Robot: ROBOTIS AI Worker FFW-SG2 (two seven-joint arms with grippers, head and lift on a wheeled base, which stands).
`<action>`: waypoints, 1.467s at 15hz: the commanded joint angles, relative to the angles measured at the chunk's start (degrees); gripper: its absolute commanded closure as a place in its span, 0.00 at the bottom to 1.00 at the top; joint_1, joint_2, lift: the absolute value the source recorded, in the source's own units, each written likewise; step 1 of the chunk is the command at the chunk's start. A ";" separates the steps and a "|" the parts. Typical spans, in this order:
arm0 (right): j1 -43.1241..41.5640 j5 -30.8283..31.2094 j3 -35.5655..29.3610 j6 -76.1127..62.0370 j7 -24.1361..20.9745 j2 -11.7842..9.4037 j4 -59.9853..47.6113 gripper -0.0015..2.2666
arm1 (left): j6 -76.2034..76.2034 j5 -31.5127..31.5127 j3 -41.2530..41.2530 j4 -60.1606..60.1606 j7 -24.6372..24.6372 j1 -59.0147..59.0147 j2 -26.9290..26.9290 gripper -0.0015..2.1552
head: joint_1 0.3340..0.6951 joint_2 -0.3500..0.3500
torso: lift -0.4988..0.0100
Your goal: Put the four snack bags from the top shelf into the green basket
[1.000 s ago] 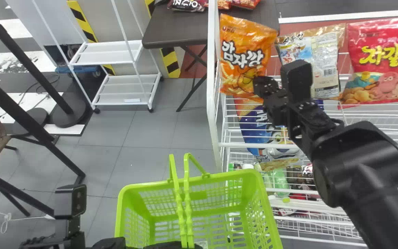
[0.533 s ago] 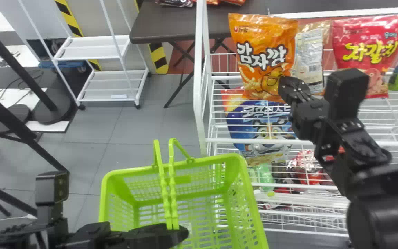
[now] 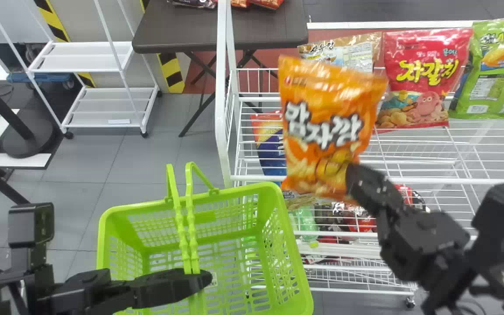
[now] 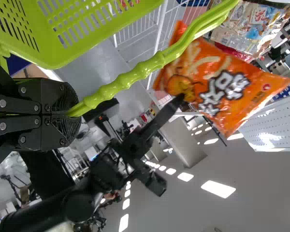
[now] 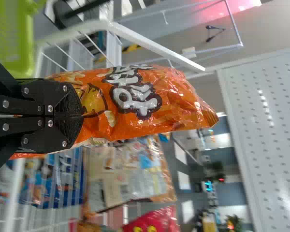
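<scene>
Head view: right end effector pinches closed on the orange snack bag

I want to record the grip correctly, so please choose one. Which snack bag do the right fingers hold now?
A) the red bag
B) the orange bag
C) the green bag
B: the orange bag is pinched between the right fingers, in front of the rack.

Left end effector and right end effector, clamped shut
</scene>
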 commanded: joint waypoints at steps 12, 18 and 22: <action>-18.31 -6.53 22.58 23.29 0.38 -4.03 19.77 0.99 | 1.70 -1.85 -2.94 -0.26 -0.66 -0.77 -0.64 1.00 | 1.00 1.00 | 0.97; -26.22 -11.98 28.47 24.35 -0.32 -3.77 28.29 0.03 | 2.40 -2.56 -3.30 -0.17 -0.66 -1.47 -0.73 1.00 | 1.00 1.00 | 0.97; -20.42 -12.42 17.75 34.01 0.20 -4.56 17.22 0.03 | 2.93 -2.91 -3.38 0.27 -0.66 -2.17 -0.73 1.00 | 1.00 1.00 | 0.97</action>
